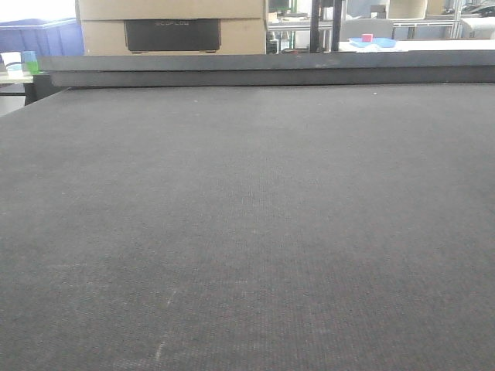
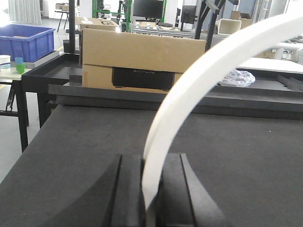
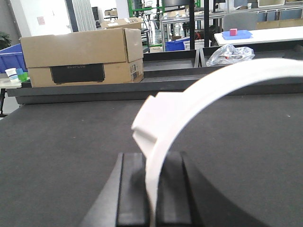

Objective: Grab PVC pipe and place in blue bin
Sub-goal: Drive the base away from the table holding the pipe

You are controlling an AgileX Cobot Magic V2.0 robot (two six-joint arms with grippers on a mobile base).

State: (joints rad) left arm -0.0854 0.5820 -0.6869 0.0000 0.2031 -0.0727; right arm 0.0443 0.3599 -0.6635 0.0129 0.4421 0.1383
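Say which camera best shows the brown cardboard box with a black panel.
Right wrist: the whole brown cardboard box shows, top and side too. Left wrist: a white curved pipe overlaps its corner. Front view crops its top.

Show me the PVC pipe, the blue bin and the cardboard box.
PVC pipe (image 2: 203, 75): left wrist view, middle of its white arc.
blue bin (image 2: 23, 47): left wrist view, its front wall.
cardboard box (image 2: 142, 52): left wrist view, its front face.
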